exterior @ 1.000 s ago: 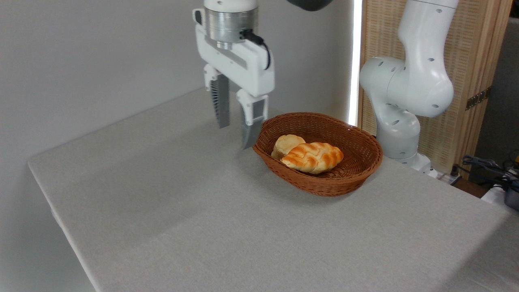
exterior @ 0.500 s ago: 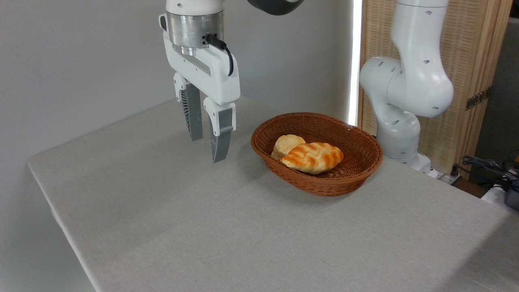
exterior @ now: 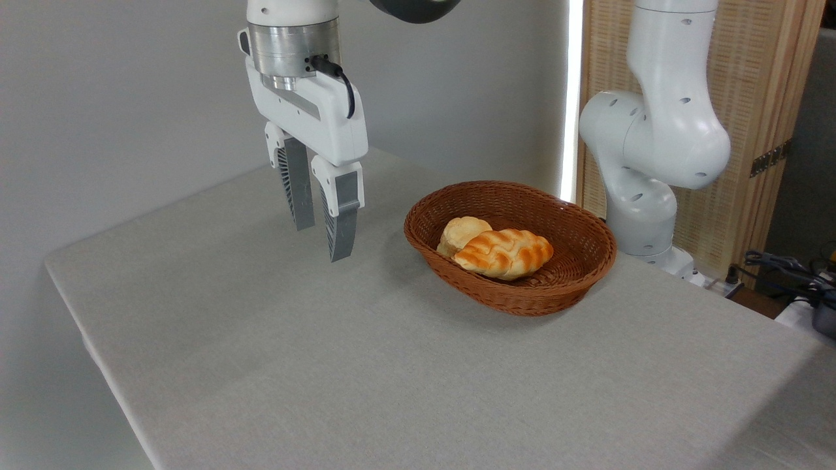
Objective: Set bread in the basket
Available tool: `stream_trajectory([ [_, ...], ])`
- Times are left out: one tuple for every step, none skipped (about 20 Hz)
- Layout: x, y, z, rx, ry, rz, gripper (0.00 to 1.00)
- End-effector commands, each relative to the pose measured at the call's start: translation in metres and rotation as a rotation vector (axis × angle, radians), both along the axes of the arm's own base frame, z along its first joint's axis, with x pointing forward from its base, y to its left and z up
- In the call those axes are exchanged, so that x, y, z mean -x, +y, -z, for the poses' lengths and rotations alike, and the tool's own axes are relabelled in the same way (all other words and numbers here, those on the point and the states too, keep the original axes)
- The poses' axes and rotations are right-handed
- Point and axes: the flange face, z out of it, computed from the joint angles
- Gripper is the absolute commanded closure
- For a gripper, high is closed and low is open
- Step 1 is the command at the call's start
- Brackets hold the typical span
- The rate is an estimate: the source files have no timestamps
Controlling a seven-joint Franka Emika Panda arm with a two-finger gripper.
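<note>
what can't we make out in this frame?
- Round bun: near side hidden by the bread.
- Basket: floor under both pieces hidden by them.
- Arm: upper links cut off by the top edge.
- Cables at the right edge: cut off, too small to identify.

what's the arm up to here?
The braided loaf already lies in the wicker basket, beside a small round bun. The tool hangs empty above the table, left of the basket, touching nothing, with a wide gap between its fingers. The placing looks done.
</note>
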Motion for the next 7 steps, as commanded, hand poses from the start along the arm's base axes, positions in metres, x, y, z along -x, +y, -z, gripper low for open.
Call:
stream_trajectory([
  [-0.0056, 0.0060, -0.0035, -0.013, 0.005, -0.034, 0.00],
  [-0.0067, 0.0056, -0.0035, -0.009, -0.001, -0.031, 0.00],
  [-0.0080, 0.0054, -0.0011, -0.010, 0.002, -0.031, 0.00],
  [-0.0095, 0.0051, 0.0022, -0.010, 0.008, -0.030, 0.00],
  [-0.0102, 0.0041, 0.0031, -0.010, 0.009, -0.026, 0.00],
  [-0.0102, 0.0039, 0.0031, -0.009, 0.010, -0.024, 0.00],
  [-0.0101, 0.0038, 0.0033, -0.008, 0.011, -0.024, 0.00],
])
